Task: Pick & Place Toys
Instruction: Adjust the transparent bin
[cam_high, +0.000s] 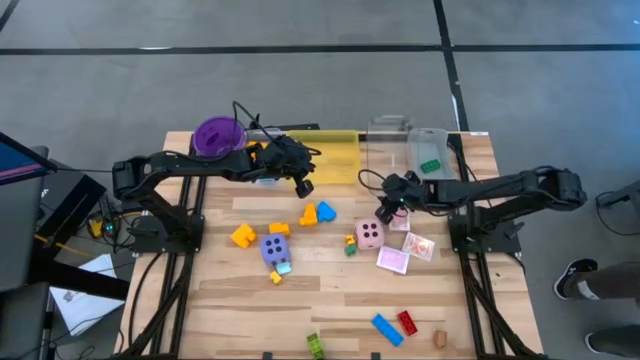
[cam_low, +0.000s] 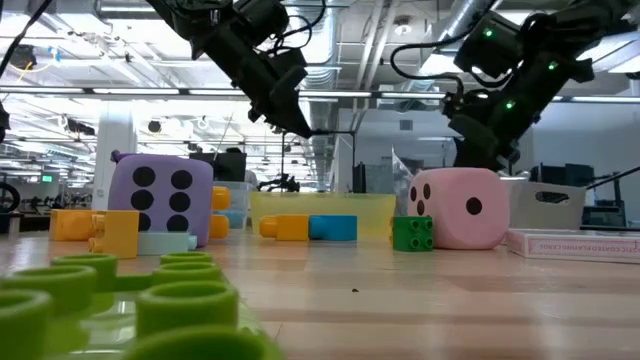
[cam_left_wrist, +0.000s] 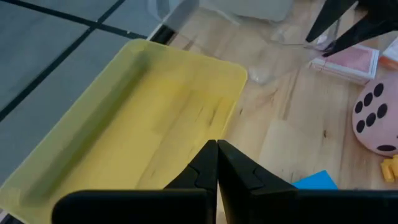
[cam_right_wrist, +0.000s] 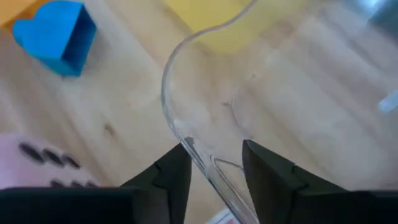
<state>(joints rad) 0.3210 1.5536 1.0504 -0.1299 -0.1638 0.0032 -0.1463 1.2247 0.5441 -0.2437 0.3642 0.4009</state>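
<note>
Beside the pink die (cam_high: 370, 233), right gripper (cam_right_wrist: 214, 165) straddles clear tray's (cam_right_wrist: 186, 118) rim, grip unclear

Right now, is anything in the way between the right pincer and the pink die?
Not that I can see. The right pincer hovers just above and behind the pink die, with only bare wood between them. But its fingers straddle the rim of a clear tray, which could catch when it moves.
</note>
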